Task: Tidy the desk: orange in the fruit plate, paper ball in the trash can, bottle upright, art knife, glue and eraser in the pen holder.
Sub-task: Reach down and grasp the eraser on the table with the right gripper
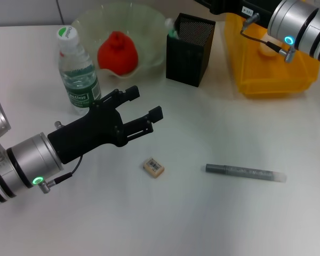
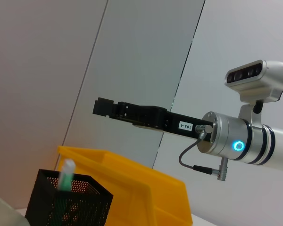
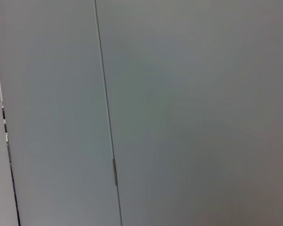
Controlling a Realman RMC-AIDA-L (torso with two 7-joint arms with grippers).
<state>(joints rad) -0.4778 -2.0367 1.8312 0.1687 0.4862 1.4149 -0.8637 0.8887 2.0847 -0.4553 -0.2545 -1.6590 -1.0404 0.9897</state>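
Tan and tiny, the eraser [image 1: 153, 167] lay flat on the desk [image 1: 202, 224], just below and ahead of the left gripper [image 1: 147, 106], whose fingers stood open and empty. The job, I'd judge, was to drop straight over it, square the fingers to its long sides, then close low. The pen holder [image 1: 189, 49] waited beyond, between the fruit plate [image 1: 149, 21] and the trash can [image 1: 272, 74]. The right gripper [image 2: 103, 107] hung above the can, fingers open or shut; hard to tell. Its own camera showed only wall.
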